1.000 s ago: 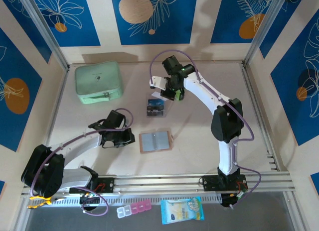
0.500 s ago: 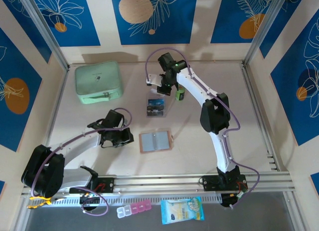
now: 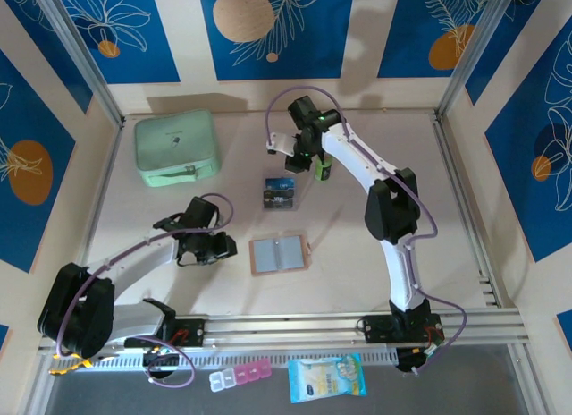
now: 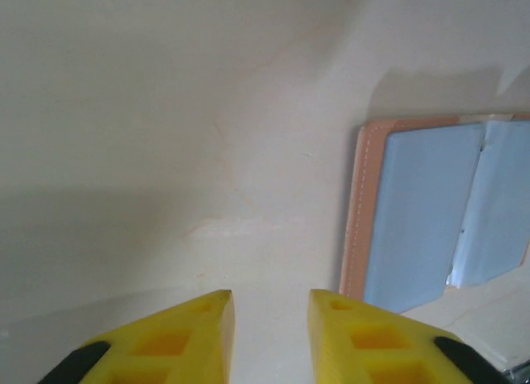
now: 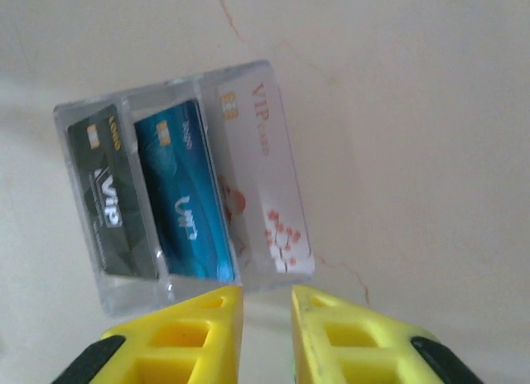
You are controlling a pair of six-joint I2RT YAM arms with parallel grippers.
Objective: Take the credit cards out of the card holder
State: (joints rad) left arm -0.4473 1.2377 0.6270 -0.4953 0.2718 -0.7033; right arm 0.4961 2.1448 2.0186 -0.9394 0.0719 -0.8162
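Since a second earlier, the right arm's elbow had swung slightly leftward. Its right gripper point(image 5: 265, 314), barely parted and empty, hung just beside the far edge of the credit cards point(image 5: 186, 202). The left gripper point(image 4: 269, 318), narrowly open and empty, hovered over bare table point(image 4: 166, 111) left of the card holder point(image 4: 422, 210), which lay open.
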